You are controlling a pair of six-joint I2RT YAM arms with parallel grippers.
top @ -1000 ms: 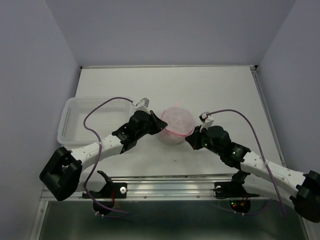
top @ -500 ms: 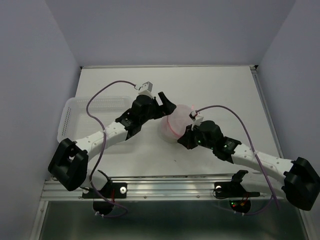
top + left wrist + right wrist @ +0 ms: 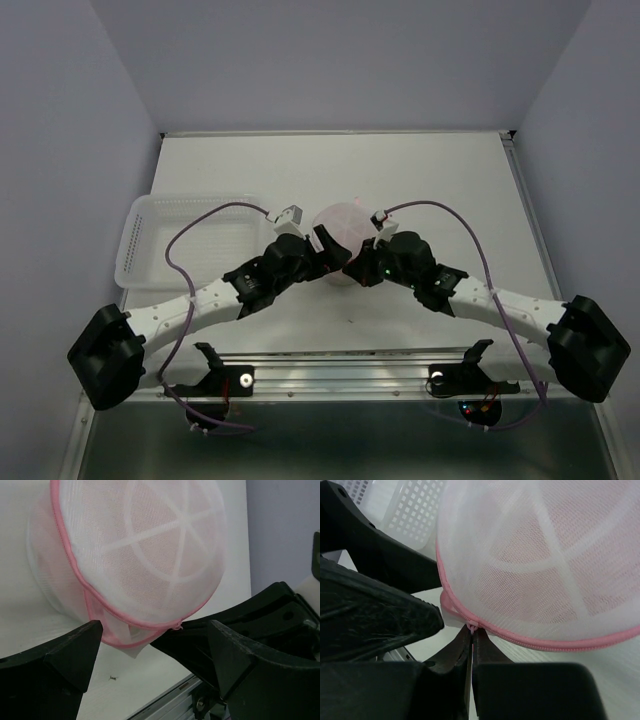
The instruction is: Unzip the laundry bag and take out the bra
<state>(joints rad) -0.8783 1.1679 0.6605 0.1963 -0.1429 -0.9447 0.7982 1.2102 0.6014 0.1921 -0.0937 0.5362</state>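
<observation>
The laundry bag (image 3: pixel 345 228) is a round dome of white mesh with pink zipper trim, tilted up on the table between my two arms. My right gripper (image 3: pixel 471 629) is shut on the small pink zipper pull (image 3: pixel 471 625) at the bag's lower rim (image 3: pixel 179 626). My left gripper (image 3: pixel 155 652) stands open just below the bag's near-left edge, one finger on each side of the right gripper's tip, touching nothing. In the top view the left gripper (image 3: pixel 328 252) and right gripper (image 3: pixel 358 266) almost meet. Only a pink tint shows through the mesh (image 3: pixel 530 555); the bra itself is hidden.
A white rectangular plastic basket (image 3: pixel 150 225) sits at the left of the table, also in the right wrist view (image 3: pixel 415 505). The metal rail (image 3: pixel 340 375) of the table's near edge runs beneath the arms. Purple cables loop over both arms.
My left gripper opened, let go of the bag's left edge, lifted away and came back low beside the bag. The right gripper moved left with the zipper pull, and the bag tilted.
</observation>
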